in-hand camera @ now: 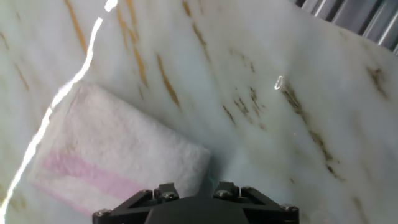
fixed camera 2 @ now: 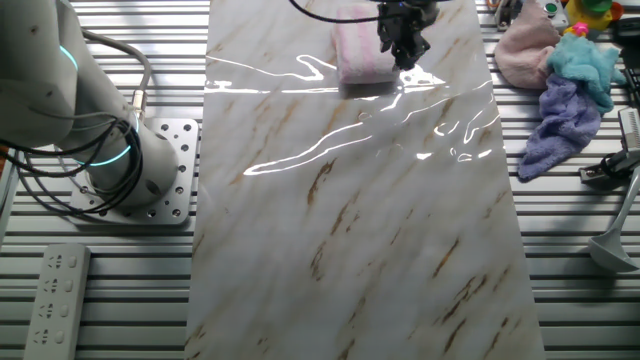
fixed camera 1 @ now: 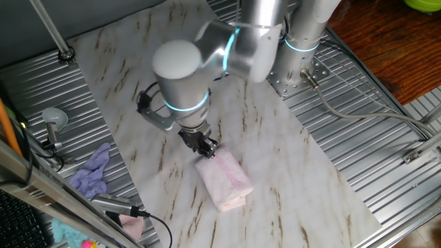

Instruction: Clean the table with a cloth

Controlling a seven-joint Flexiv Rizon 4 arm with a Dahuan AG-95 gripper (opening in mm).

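Note:
The pale pink cloth lies folded and flat on the white marble-patterned table. My gripper points down at the cloth's far corner, right at its edge. In the other fixed view the gripper stands beside the cloth on its right. In the hand view the cloth fills the lower left and its corner reaches under the gripper body. The jaws are open, not pinching the corner.
A lavender rag and tools lie on the ribbed metal left of the sheet. Pink, teal and lavender fabrics are piled at the sheet's right. The robot base and a power strip stand to the left.

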